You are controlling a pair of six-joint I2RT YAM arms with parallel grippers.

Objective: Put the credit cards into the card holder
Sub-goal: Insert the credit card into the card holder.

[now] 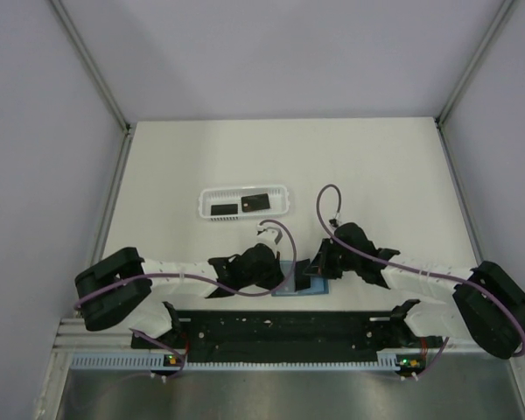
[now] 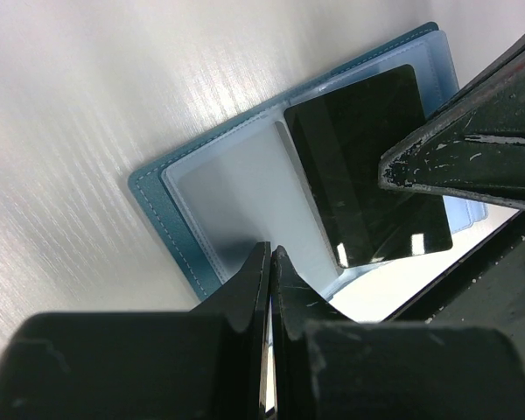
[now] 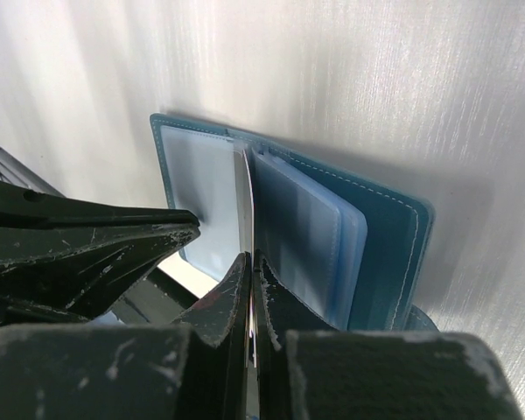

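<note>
Teal-blue soft card holder (image 2: pixel 171 194): open on the table's near side, between both arms. Thin black credit card (image 2: pixel 359 157): clamped edge-on in right gripper (image 3: pixel 249 262), long axis running into the clear plastic sleeve (image 2: pixel 236 192). Left gripper (image 2: pixel 271 258): fingers pressed together at sleeve's near edge, pinch uncertain

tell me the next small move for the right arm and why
Probably ease the right gripper forward to slide its thin black rectangular card deeper into a clear plastic sleeve of the open teal-blue soft card holder. The card sits among the sleeves, seemingly not fully seated, while the left gripper rests at the holder.
</note>
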